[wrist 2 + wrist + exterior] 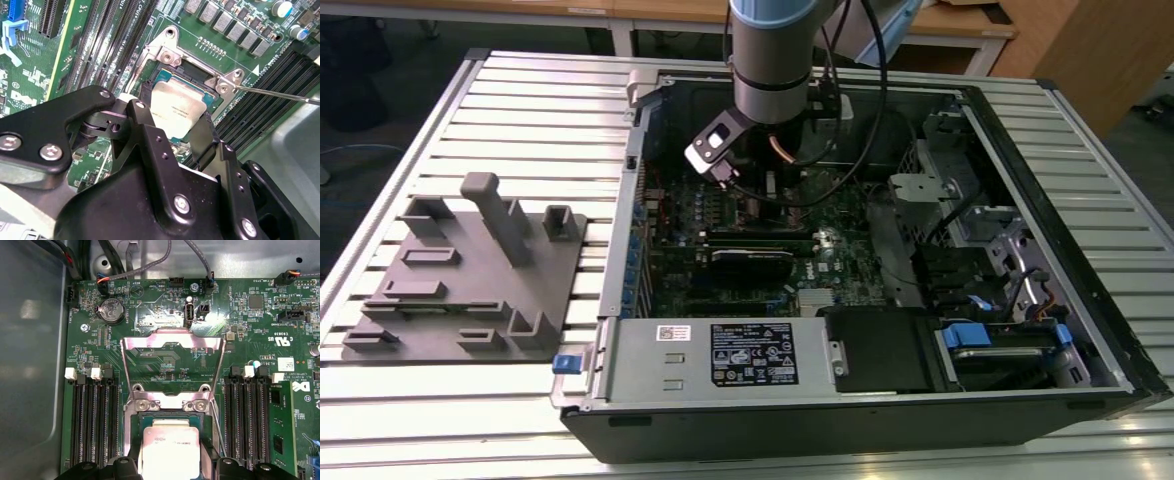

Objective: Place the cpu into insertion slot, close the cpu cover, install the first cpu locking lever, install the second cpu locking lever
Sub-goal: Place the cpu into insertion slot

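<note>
Fingers (206, 141) pinch small silver-grey square cpu (170, 450) edgewise | over dark silver-rimmed insertion slot (170, 416) | silvery frame cpu cover (172, 342) stands open, leaving entry clear

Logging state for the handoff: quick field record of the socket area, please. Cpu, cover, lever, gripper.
cpu: metal top up, in or just above the insertion slot; cannot tell whether it is seated
cpu cover: open, tipped back off the slot
locking lever: thin wire, angled away from the slot
gripper: low, directly over the cpu
motherboard: green, long black slots either side of the socket
</note>
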Controlling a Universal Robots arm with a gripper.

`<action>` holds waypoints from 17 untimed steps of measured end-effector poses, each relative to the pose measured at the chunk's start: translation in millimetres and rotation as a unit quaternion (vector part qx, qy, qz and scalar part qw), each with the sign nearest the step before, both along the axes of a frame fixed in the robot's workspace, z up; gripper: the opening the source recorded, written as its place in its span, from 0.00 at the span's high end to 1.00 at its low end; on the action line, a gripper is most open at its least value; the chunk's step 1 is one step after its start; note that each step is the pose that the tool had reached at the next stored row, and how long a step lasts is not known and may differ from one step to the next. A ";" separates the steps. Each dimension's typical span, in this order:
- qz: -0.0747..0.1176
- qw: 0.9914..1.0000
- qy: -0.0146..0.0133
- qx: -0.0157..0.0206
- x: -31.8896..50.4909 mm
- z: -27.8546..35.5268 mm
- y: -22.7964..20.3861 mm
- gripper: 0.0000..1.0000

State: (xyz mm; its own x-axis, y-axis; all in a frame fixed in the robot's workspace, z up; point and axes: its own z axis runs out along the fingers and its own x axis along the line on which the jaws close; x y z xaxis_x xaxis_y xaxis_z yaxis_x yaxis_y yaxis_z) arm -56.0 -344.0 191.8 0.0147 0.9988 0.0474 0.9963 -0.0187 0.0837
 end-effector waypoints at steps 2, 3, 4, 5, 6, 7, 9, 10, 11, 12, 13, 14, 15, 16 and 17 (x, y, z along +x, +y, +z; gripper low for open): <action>0.000 1.000 0.000 0.000 0.0 -0.1 0.0 0.46; 0.000 1.000 0.000 0.000 0.0 -0.1 0.0 0.46; 0.000 1.000 0.000 0.000 0.0 -0.1 0.0 0.46; 0.000 1.000 0.000 0.000 0.0 -0.1 0.0 0.46; 0.000 1.000 0.000 0.000 0.0 -0.2 0.0 0.46; 0.000 1.000 0.000 0.000 0.0 -0.3 0.0 0.46; 0.000 1.000 0.000 0.000 0.0 -0.3 0.0 0.46; 0.000 1.000 0.000 0.000 0.0 -0.3 0.0 0.46; 0.000 1.000 0.000 0.000 0.0 -0.3 0.0 0.46; 0.000 1.000 0.000 0.000 0.0 -0.3 0.0 0.46; 0.000 1.000 0.000 0.000 0.0 -0.4 0.0 0.46; 0.000 1.000 0.000 0.000 0.0 -0.4 0.0 0.46; 0.000 1.000 0.000 0.000 0.0 -0.4 0.0 0.46; 0.000 1.000 0.000 0.000 0.0 -0.4 0.0 0.46; 0.000 1.000 0.000 0.000 0.0 -0.5 0.0 0.46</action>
